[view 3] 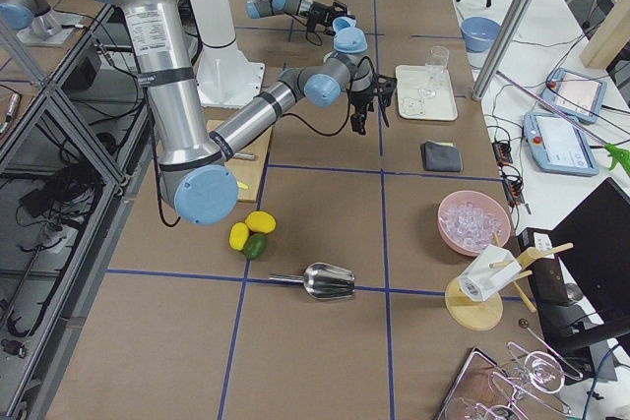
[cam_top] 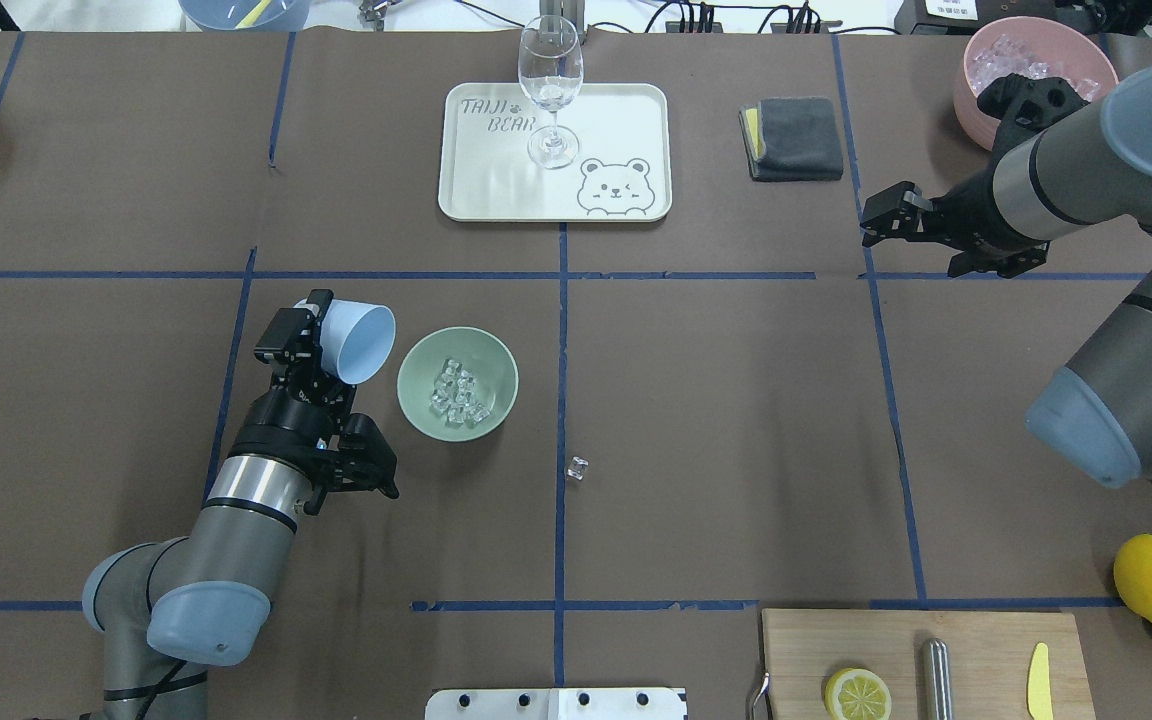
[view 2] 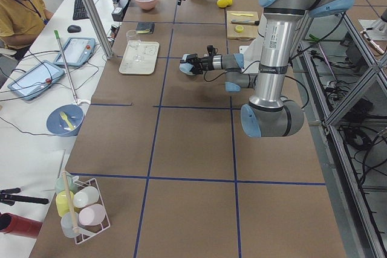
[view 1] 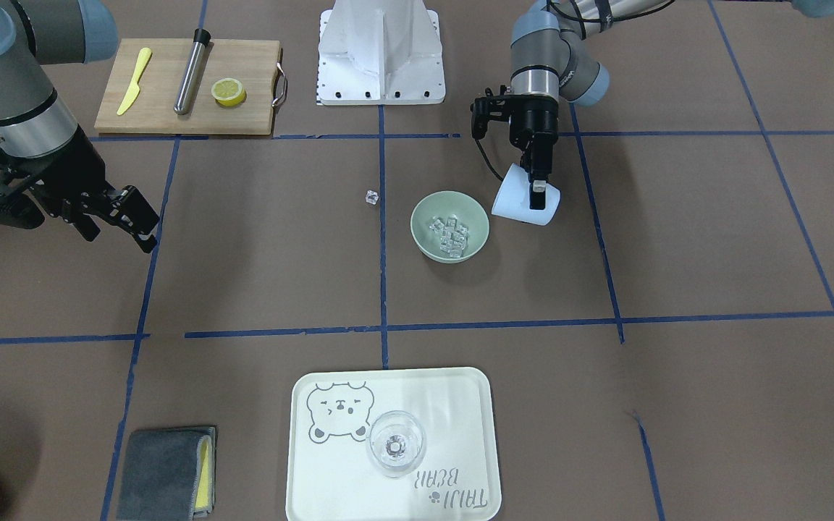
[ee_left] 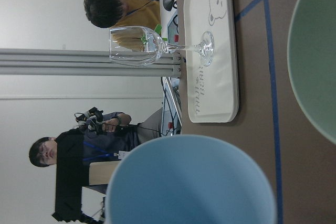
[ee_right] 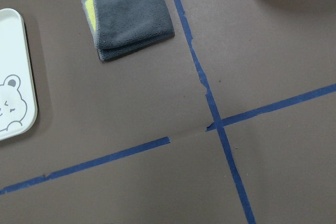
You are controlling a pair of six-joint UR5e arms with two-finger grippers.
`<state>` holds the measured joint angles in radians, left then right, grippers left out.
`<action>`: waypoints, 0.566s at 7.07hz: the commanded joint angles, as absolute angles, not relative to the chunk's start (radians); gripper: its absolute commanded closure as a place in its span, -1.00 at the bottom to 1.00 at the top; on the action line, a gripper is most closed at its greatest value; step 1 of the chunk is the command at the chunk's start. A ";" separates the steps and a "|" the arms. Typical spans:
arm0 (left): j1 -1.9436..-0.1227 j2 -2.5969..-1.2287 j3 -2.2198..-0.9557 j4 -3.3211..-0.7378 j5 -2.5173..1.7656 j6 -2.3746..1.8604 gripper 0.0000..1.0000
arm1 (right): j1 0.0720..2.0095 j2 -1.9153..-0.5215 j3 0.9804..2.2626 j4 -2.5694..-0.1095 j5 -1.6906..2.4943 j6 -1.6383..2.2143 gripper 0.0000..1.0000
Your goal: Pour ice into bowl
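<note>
Most of the small clear ice cubes [cam_top: 458, 396] already lie heaped in the round pale sage-green bowl [cam_top: 498, 362], which sits on the brown paper-covered desk [cam_top: 736, 420], left of centre in the overhead view. One stray clear cube [cam_top: 577, 467] lies on the desk near the bowl, apart from it. Left gripper [view 1: 537, 187] is closed around the body of the pale blue plastic cup [cam_top: 364, 345]. The cup hangs tipped on its side, mouth toward the bowl and just beside its rim. We see no cubes in the cup's mouth from overhead, so we judge the pour approx. done. Left to do, prob.: set the cup upright & let go, plus maybe the stray cube, if it counts. Right gripper [view 1: 150, 230] hangs released w/ nothing in it, well apart from the bowl, near the folded grey cloth [cam_top: 801, 138].
</note>
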<state>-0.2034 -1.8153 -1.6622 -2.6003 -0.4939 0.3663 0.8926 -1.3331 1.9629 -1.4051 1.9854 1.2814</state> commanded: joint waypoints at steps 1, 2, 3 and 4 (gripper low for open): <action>-0.207 -1.772 -1.667 -2.602 -0.587 0.014 1.00 | 0.894 -1.332 1.965 -1.405 1.987 1.279 -1.00; -0.209 -1.738 -1.667 -2.602 -0.612 -0.200 1.00 | 0.894 -1.331 1.967 -1.405 1.987 1.279 -1.00; -0.209 -1.680 -1.683 -2.602 -0.612 -0.362 1.00 | 0.894 -1.331 1.968 -1.405 1.987 1.279 -1.00; -0.209 -1.611 -1.683 -2.602 -0.612 -0.578 1.00 | 0.896 -1.330 1.977 -1.405 1.987 1.279 -1.00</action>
<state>-0.2082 -1.6867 -1.6779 -2.6016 -0.6073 -0.3319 0.8948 -1.3311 1.9694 -1.4051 1.9865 1.2794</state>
